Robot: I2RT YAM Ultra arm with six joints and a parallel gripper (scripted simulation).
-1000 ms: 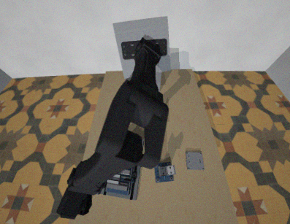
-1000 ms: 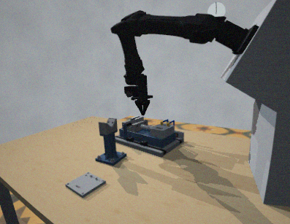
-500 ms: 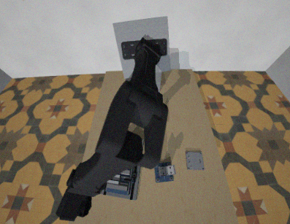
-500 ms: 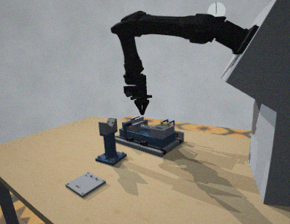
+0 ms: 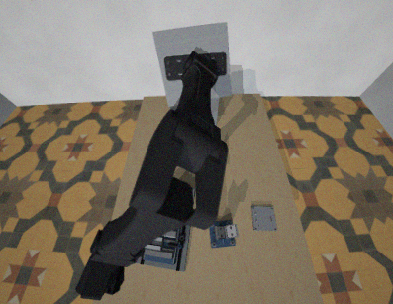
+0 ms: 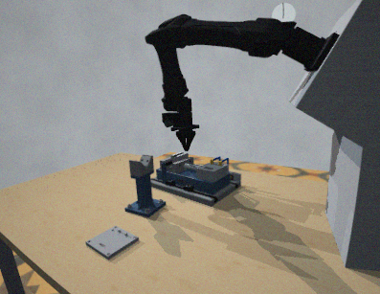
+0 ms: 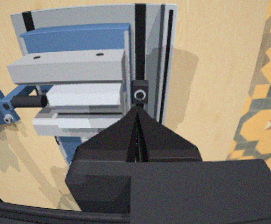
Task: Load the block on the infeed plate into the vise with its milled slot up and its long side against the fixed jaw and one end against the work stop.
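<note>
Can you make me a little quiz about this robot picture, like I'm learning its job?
1. Fill in: the V-block stands between the vise and the infeed ____.
2. The tool hangs over: A the V-block, B the vise, C the floor.
3. True or false: the tool's fingers are wide open.
Key: 1 plate; 2 B; 3 false, they are shut and hold nothing.
</note>
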